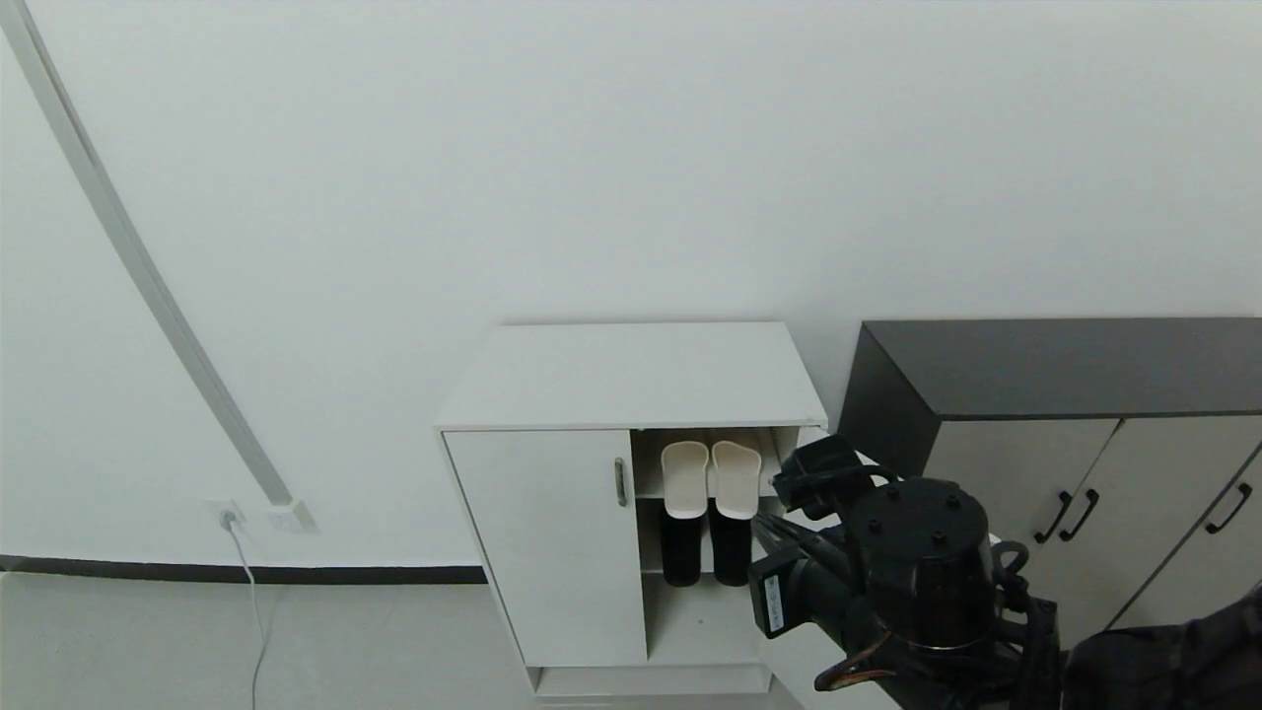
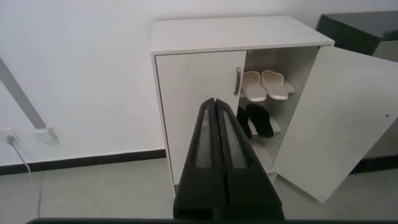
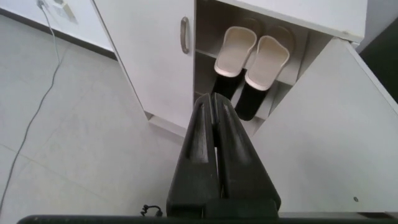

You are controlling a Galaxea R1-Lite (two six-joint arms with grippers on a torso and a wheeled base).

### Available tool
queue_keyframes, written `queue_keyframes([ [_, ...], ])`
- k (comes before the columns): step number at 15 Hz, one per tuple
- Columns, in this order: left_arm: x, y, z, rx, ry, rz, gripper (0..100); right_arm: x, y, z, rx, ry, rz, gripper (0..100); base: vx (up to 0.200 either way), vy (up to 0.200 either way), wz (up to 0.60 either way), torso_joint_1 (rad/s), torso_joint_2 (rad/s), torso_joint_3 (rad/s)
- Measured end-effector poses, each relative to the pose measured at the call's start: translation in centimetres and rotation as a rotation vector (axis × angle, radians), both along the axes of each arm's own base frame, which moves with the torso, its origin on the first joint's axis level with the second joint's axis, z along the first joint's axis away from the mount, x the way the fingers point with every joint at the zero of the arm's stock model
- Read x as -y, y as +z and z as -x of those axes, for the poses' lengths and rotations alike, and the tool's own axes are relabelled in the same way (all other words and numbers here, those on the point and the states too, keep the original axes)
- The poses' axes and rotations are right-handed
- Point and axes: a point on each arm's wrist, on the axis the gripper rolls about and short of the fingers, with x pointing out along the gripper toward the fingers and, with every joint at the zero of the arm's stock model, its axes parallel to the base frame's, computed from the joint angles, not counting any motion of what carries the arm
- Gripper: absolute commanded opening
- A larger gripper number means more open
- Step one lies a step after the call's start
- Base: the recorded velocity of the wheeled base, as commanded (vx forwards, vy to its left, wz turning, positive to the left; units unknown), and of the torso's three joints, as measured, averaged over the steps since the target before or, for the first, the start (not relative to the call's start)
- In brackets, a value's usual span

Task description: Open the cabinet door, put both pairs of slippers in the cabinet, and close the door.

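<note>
The white cabinet (image 1: 631, 375) stands against the wall with its left door (image 1: 542, 542) closed and its right door (image 2: 339, 118) swung wide open. A cream pair of slippers (image 1: 710, 478) lies on the upper shelf, toes inward. A black pair of slippers (image 1: 705, 547) lies on the shelf below it. In the left wrist view my left gripper (image 2: 214, 102) is shut and empty, held back from the cabinet front. My right gripper (image 3: 214, 98) is also shut and empty, hovering in front of the open side, well back from the black pair (image 3: 239, 99) and beside the open door (image 3: 311, 143).
A grey cabinet with a dark top (image 1: 1065, 365) stands right of the white one, close behind the open door. A wall socket with a hanging cable (image 1: 229, 515) and a slanted duct (image 1: 148, 266) are at the left. Bare floor (image 1: 246, 631) lies left of the cabinet.
</note>
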Motion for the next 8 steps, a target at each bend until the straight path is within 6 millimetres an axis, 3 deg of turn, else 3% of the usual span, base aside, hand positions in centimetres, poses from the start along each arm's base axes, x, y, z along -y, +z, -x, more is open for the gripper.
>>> queue_keyframes([
  [4, 0.00, -0.02, 0.00, -0.001, 0.000, 0.000, 0, 0.10, -0.11, 0.00, -0.002, -0.002, 0.003, 0, 0.000, 0.000, -0.60, 0.006, 0.00, 0.002],
  [8, 0.00, 0.00, 0.00, 0.000, 0.000, 0.000, 0, -0.04, -0.05, -0.20, 0.027, -0.003, -0.034, 0, 0.000, 0.000, 0.00, 0.000, 0.00, 0.000],
])
